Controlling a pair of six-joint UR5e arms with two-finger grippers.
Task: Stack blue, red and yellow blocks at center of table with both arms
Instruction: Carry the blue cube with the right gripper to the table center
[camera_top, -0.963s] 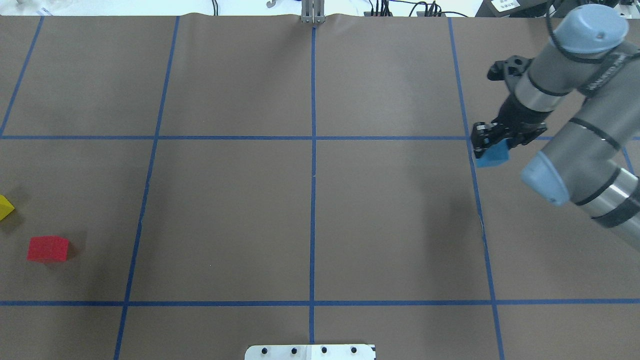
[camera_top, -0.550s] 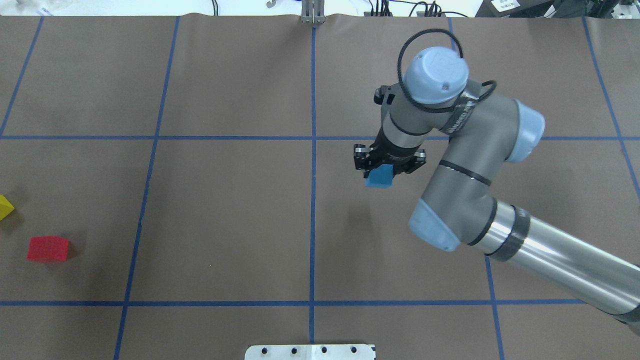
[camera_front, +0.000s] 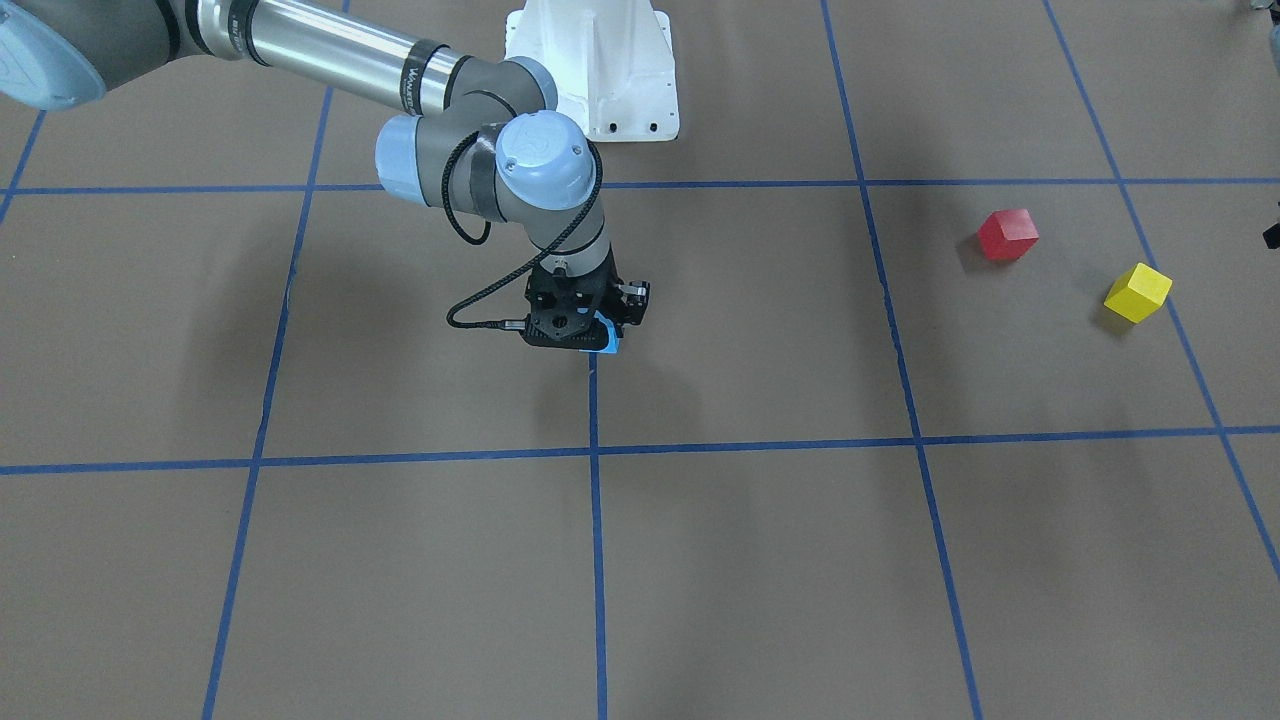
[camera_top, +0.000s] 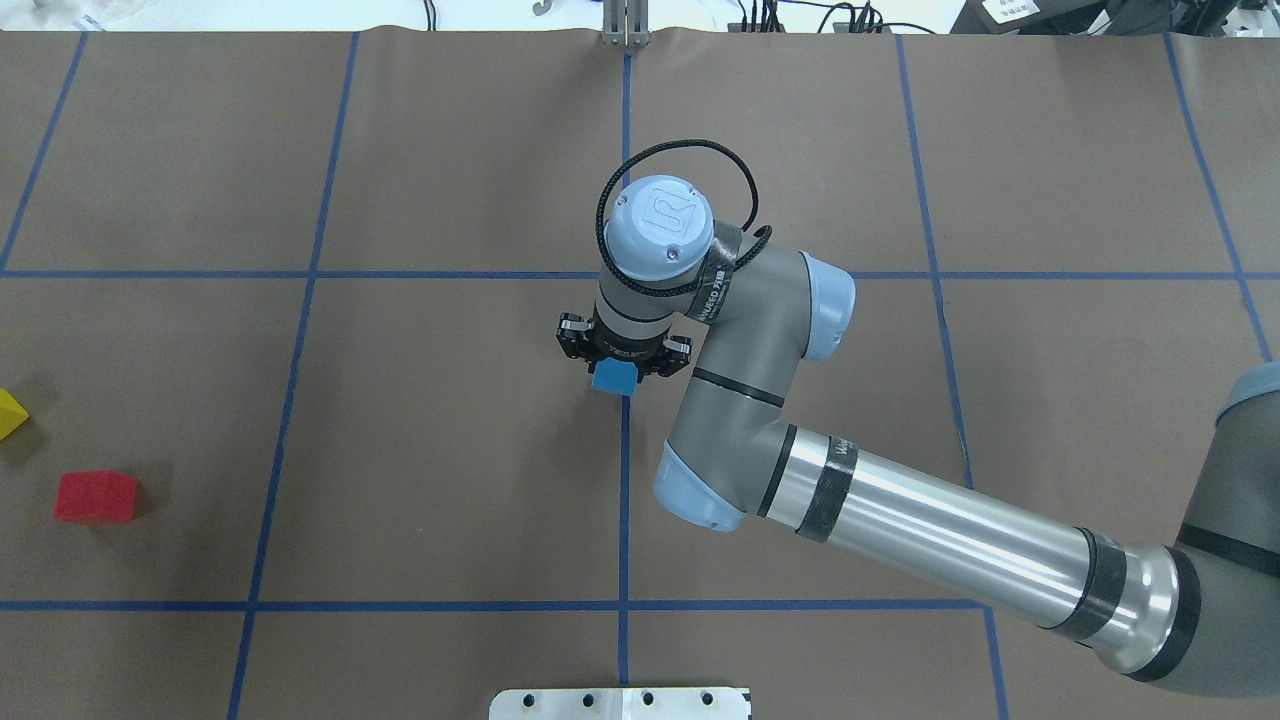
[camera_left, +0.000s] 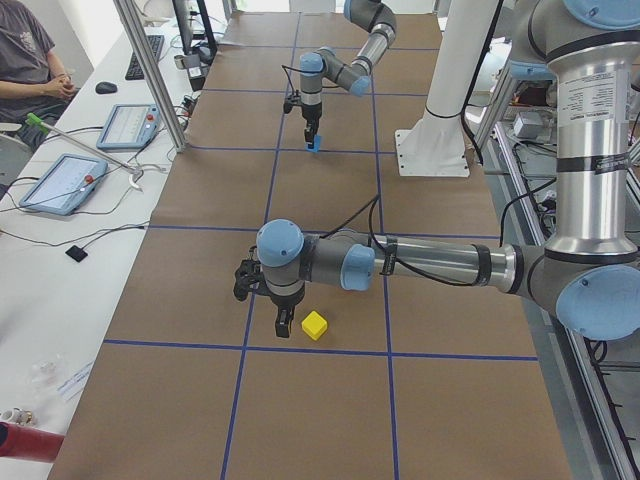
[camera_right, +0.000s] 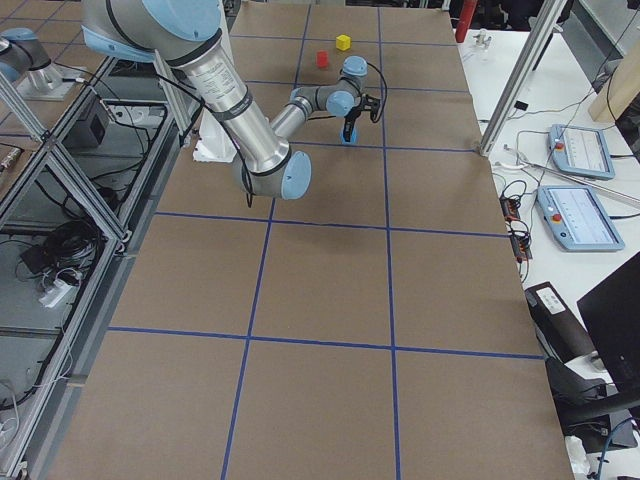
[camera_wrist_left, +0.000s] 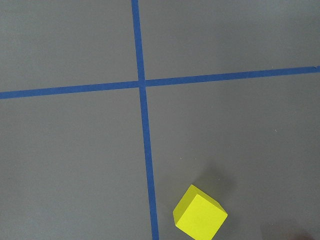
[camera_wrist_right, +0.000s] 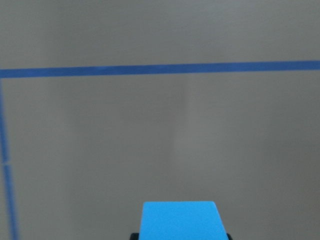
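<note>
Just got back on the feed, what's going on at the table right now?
The right gripper is shut on the small light blue cube, holding it at the centre tape line of the brown table; whether it has touched down is unclear. The small red cube and small yellow cube lie apart on the robot's left side, nothing stacked. The left gripper hovers beside the yellow cube.

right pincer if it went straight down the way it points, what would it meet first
The table, by the centre tape line. The right pincer points straight down, so the blue block it holds would touch first; its height is unclear.
</note>
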